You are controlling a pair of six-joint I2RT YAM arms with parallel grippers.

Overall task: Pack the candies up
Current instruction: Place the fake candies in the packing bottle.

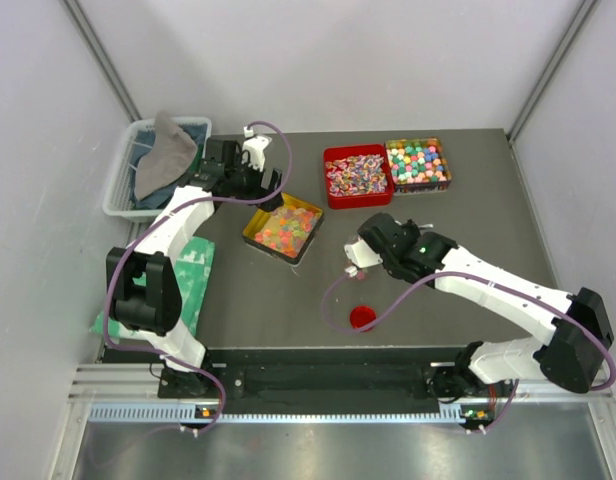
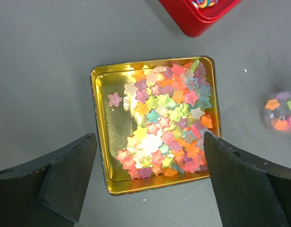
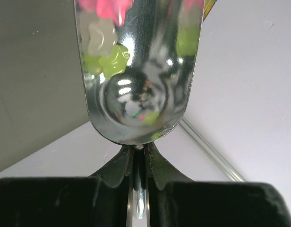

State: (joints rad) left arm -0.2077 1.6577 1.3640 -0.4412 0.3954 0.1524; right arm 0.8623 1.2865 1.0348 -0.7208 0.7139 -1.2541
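Star-shaped candies (image 2: 166, 123) in many colours fill the right side of a gold square tin (image 2: 104, 118). My left gripper (image 2: 150, 189) hangs above the tin's near edge, open, with nothing between its fingers (image 2: 65, 175). In the top view the left gripper (image 1: 266, 185) is just behind the gold tin (image 1: 283, 228). My right gripper (image 3: 140, 156) is shut on the handle of a metal scoop (image 3: 138, 94). The scoop carries a few pink, white and green star candies (image 3: 105, 52). A small clear jar (image 2: 280, 111) with some candies stands right of the tin, near the right gripper (image 1: 371, 250).
A red tin (image 1: 356, 175) of mixed pieces and a tin of round pastel balls (image 1: 418, 165) stand at the back. A red round lid (image 1: 363, 317) lies near the front. A basket (image 1: 123, 185) with grey cloth sits at back left, and a green sheet (image 1: 193, 275) lies at the left edge.
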